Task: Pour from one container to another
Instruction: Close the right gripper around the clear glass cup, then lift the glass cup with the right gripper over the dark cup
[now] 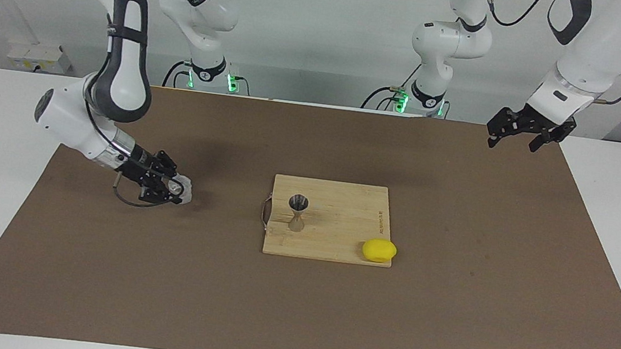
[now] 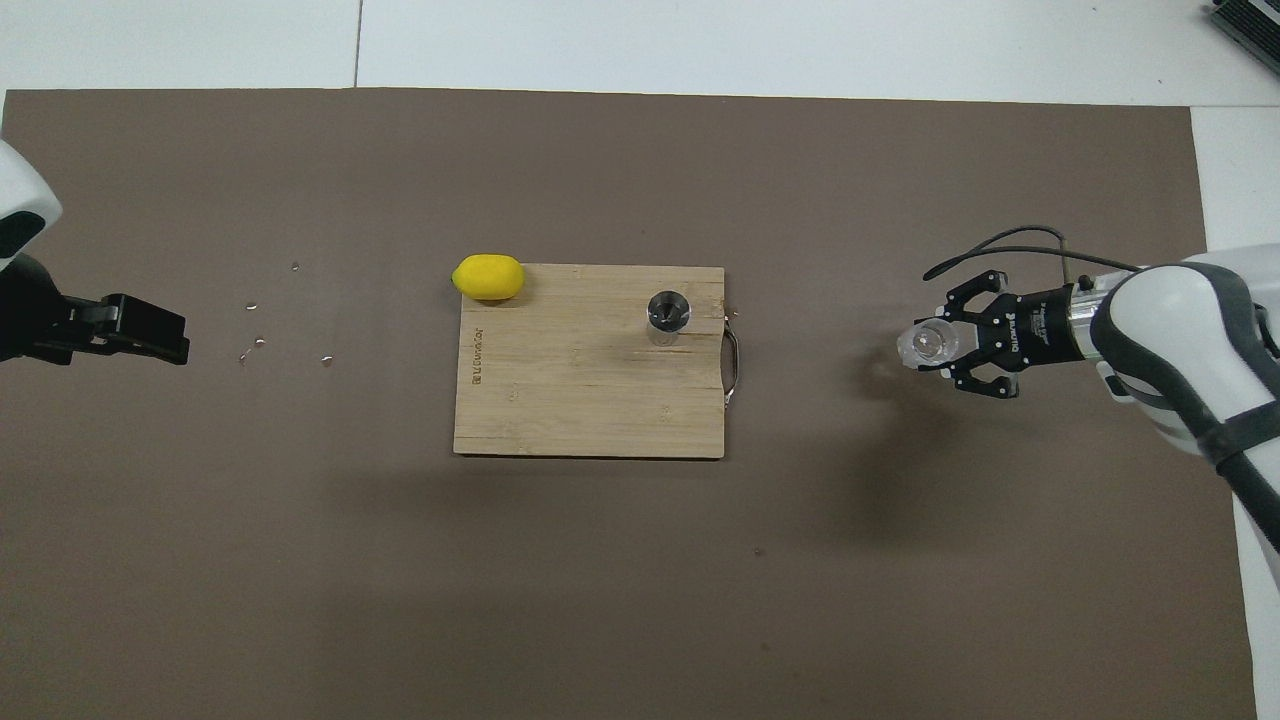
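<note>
The clear glass cup (image 1: 185, 188) sits low over the brown mat toward the right arm's end, upright, its mouth showing in the overhead view (image 2: 928, 343). My right gripper (image 1: 177, 189) comes in from the side and is shut on the cup, one finger on each side (image 2: 938, 345). The cup is clear of the mat. The steel jigger (image 1: 298, 211) stands upright on the wooden board (image 1: 338, 234), near its handle end (image 2: 668, 315). My left gripper (image 1: 516, 139) waits open and empty, raised over the mat's edge at the left arm's end (image 2: 150, 338).
A yellow lemon (image 1: 379, 250) lies at the board's corner farthest from the robots, toward the left arm's end (image 2: 488, 277). A metal handle (image 2: 733, 365) sticks out of the board (image 2: 580, 400) on the cup's side. A few small droplets (image 2: 255, 342) dot the mat near the left gripper.
</note>
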Robot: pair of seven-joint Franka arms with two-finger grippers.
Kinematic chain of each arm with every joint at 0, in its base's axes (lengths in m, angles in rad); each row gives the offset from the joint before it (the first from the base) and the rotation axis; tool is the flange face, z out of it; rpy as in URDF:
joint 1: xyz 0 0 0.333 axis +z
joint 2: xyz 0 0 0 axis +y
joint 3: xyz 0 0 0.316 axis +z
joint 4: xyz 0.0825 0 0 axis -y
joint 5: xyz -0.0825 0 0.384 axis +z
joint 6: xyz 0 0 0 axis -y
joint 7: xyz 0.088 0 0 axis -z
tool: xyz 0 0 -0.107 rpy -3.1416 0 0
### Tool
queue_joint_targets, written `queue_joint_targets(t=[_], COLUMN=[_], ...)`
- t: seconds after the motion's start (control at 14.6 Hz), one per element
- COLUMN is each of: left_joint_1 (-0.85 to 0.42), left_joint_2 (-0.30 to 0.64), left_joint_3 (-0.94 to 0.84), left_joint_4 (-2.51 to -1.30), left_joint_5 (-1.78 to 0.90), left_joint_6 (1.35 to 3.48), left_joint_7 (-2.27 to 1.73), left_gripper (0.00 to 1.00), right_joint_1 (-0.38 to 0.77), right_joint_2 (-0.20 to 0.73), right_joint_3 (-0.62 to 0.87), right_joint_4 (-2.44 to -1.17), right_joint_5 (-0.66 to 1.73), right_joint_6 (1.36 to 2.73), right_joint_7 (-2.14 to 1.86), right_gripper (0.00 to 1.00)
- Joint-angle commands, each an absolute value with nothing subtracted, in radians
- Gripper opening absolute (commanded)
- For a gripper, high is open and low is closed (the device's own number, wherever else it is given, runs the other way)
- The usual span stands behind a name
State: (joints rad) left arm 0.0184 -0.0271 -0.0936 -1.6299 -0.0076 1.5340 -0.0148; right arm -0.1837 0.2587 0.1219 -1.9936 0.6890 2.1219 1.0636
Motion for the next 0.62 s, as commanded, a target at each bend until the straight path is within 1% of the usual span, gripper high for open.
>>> queue_joint_targets(t=[0.0, 0.14, 0.55], left_joint_1=[0.040, 0.049, 0.044], left_joint_2=[-0.060, -0.051, -0.055], left_joint_3=[-0.104, -0.104, -0.104], left_joint_4=[-1.684, -1.681, -1.689], left_joint_5=[-0.018, -0.018, -0.018], left_joint_6=[1.583, 1.662, 1.655], left_joint_7=[0.000, 0.044, 0.043], left_gripper=[1.00, 1.00, 1.00], right_joint_1=[-0.114, -0.057, 0.089], right_joint_2=[0.259, 0.267, 0.322], right_joint_3=[0.118, 0.120, 0.120], right_joint_4=[-1.956, -1.918, -1.787], right_joint_5=[0.655, 0.591, 0.399], right_joint_6=[2.184, 2.220, 2.261], right_joint_7=[1.201, 1.334, 1.681], right_gripper=[0.00, 0.00, 0.00])
